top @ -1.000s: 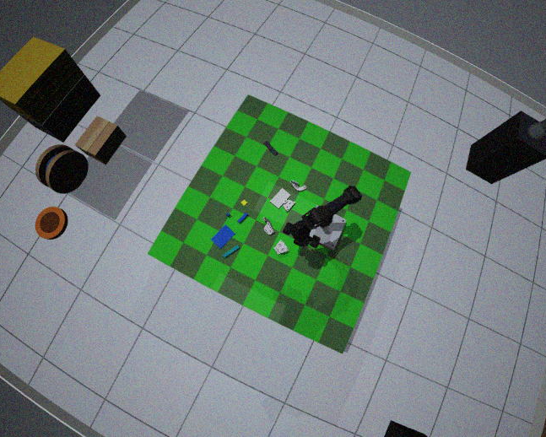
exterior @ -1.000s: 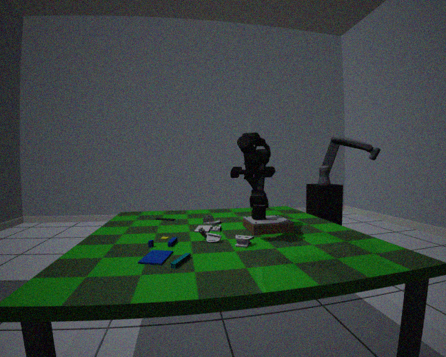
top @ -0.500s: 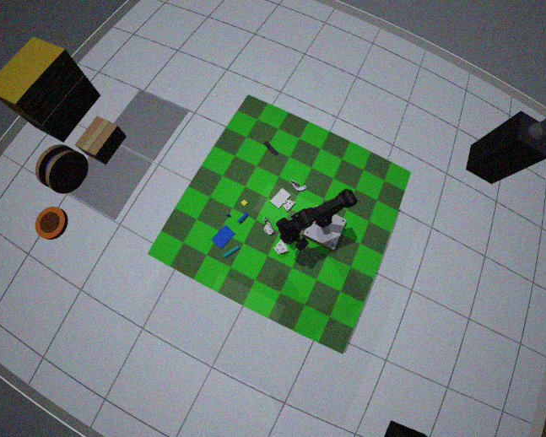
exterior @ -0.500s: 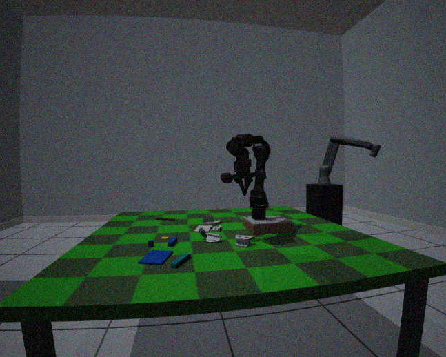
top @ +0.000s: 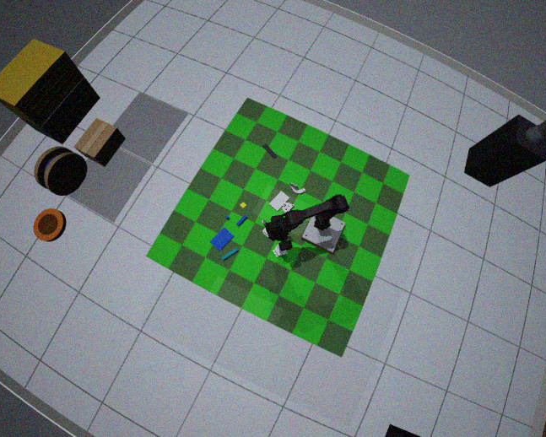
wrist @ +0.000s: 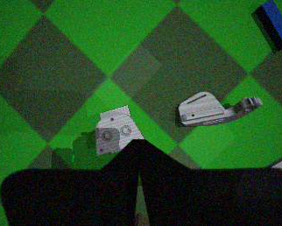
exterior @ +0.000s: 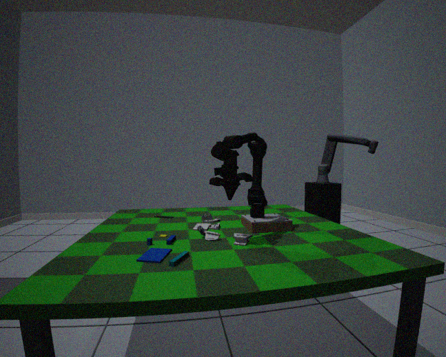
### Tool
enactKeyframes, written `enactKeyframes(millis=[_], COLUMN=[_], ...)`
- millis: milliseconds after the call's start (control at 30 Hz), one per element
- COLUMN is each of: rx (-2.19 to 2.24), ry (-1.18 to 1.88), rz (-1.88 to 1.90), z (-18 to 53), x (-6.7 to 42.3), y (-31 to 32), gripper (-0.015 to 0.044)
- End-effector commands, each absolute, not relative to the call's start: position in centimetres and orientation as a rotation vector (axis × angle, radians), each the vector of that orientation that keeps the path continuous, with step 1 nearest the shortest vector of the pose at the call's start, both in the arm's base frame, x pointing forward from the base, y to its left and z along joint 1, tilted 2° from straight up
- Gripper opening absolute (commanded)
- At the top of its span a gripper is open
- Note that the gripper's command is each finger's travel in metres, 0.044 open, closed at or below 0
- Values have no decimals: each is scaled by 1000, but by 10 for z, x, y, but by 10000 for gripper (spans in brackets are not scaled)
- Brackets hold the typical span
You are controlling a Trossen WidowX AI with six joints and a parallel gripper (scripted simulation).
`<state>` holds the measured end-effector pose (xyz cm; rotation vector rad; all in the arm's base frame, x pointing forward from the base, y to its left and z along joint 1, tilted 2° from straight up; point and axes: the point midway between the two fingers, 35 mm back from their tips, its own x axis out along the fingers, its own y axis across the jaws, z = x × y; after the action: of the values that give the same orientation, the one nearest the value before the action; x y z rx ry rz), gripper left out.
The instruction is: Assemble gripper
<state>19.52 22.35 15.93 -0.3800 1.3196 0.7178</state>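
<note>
Two white jaws [top: 298, 190] [exterior: 211, 236] [wrist: 202, 109] found loose on the checkered table [top: 282, 284] [exterior: 223, 282] [wrist: 47, 79], apart from one toothed white part [top: 278, 250] [exterior: 240, 238] [wrist: 110, 124]; counted one blue slab [top: 221, 239] [exterior: 154, 254], two blue blocks, one teal bar [top: 229, 254] [exterior: 179, 258]; saw one gripper [top: 277, 228] [exterior: 229, 198] [wrist: 138, 145] closed, empty, above the table

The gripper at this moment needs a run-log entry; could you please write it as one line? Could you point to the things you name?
gripper [top: 273, 239] [exterior: 229, 198] [wrist: 138, 145]: shut, nothing held | position: above table [top: 305, 324] [exterior: 223, 282] | assembly: jaws unmounted

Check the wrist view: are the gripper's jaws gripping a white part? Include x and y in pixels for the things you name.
No, the jaws [wrist: 139, 141] are shut with nothing between their tips, and the toothed white part [wrist: 127, 141] lies on the checkered surface.
</note>
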Motion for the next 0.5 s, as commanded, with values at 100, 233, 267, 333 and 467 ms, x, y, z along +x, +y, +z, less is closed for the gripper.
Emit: enactKeyframes(millis=[100, 233, 267, 333, 467], rx=[-258, -182, -162, -124, -48], ry=[1378, 1413, 1421, 1436, 1462], rz=[550, 449, 423, 371, 267], z=[151, 144, 143, 139, 132], x=[218, 230, 234, 240, 252], y=[221, 219, 218, 217, 214], gripper=[0, 0, 0, 0, 0])
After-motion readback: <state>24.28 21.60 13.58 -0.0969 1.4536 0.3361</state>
